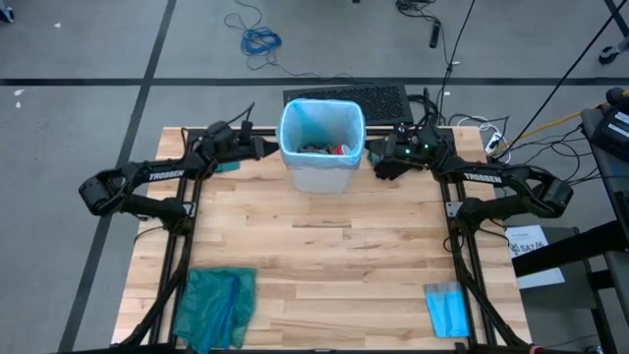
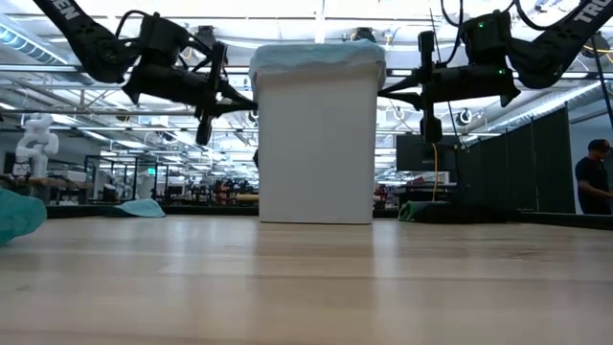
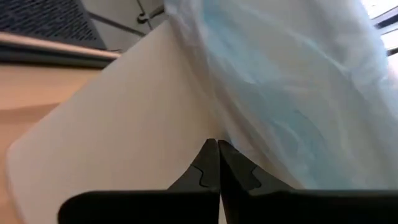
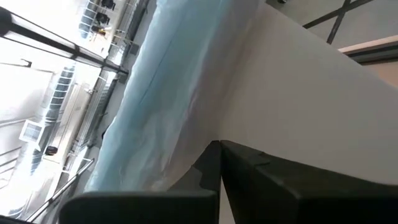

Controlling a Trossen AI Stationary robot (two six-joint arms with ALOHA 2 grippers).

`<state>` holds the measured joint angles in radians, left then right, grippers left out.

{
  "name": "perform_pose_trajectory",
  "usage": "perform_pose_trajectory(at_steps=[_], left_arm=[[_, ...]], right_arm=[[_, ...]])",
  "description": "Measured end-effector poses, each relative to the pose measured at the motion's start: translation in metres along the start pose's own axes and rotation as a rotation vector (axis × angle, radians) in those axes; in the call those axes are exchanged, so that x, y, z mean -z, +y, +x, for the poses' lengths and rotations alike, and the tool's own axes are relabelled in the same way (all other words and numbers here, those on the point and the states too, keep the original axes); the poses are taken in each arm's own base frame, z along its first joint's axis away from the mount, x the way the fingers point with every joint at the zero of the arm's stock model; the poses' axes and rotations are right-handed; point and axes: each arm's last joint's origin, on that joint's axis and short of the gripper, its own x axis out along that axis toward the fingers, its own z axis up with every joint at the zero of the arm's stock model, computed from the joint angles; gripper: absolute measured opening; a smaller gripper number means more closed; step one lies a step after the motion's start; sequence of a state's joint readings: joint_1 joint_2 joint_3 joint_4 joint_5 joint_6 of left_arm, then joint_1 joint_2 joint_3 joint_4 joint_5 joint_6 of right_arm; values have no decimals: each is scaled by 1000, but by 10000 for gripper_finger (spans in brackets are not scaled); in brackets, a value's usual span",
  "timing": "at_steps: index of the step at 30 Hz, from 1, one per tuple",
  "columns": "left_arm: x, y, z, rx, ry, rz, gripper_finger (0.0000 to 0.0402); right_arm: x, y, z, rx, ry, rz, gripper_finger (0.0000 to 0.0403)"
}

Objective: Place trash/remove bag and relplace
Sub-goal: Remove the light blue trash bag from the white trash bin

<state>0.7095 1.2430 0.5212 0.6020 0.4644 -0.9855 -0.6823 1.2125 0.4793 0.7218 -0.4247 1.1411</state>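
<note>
Dark paired fingertips of the left gripper (image 3: 217, 163), pressed together, pinch the hem of the thin translucent light-blue plastic bin liner (image 3: 292, 81) against the white plastic bin wall (image 3: 124, 137) in the left wrist view. Right wrist view: right gripper (image 4: 219, 163), fingers likewise closed on the liner's edge (image 4: 155, 106) at the bin's opposite side. High view: bin (image 1: 322, 172) upright near the far edge of the pale wooden slatted table (image 1: 324, 265), liner folded over its rim, small litter (image 1: 329, 147) inside; crumpled teal-green plastic bag (image 1: 216, 305) at near left; flat folded blue sheet (image 1: 447, 308) at near right. Low view: both grippers level with the bin's lined rim (image 2: 316, 56).
</note>
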Motion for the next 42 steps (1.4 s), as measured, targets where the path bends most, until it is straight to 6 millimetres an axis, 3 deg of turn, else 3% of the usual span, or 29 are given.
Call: perform_pose_trajectory(at_steps=[8, 22, 30, 34, 42], left_arm=[[-6, -12, 4, 36, -7, 19, 0], [-5, -13, 4, 74, 47, 19, 0], [3, -14, -4, 28, 158, 28, 0], [6, -16, -13, -17, 193, 62, 0], [1, -23, -32, -73, 106, 112, 5]], right_arm=[[-1, 1, 0, -5, -14, -2, 0], [-4, 10, -4, -67, -34, -21, 0], [8, 9, -1, -68, 60, -21, 0], [23, -14, -13, 3, 50, 30, 8], [52, -37, -66, -202, -191, 158, 89]])
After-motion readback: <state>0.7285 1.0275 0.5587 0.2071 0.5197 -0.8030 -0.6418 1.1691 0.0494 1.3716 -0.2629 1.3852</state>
